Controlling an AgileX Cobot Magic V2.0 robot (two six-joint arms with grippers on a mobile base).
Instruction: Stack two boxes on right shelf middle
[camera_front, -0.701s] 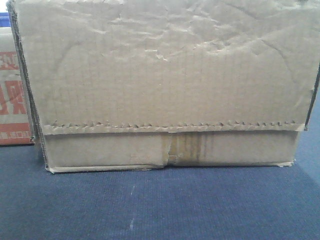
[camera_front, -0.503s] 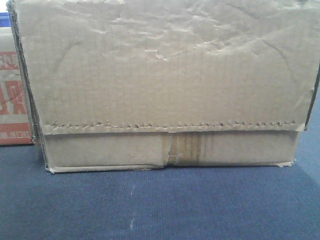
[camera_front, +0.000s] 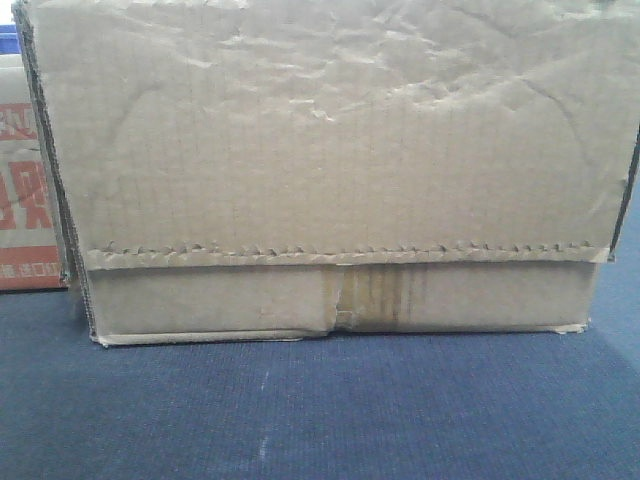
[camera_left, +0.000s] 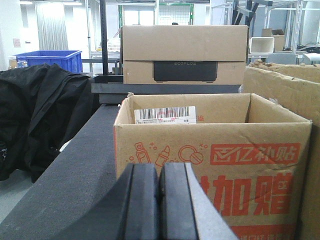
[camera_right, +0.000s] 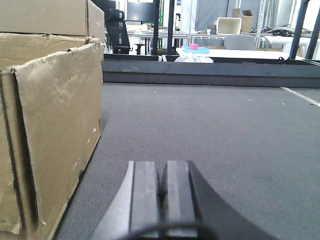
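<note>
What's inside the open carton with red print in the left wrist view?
Only the upper inside of the red-printed carton shows: a white barcode label on its far inner wall. Its front wall hides the floor, so any contents cannot be seen.

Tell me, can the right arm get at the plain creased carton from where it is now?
Probably yes. The plain carton stands just left of the right gripper, with only bare grey mat between them. The jaws are shut, so it could press the side, not grasp.
</note>
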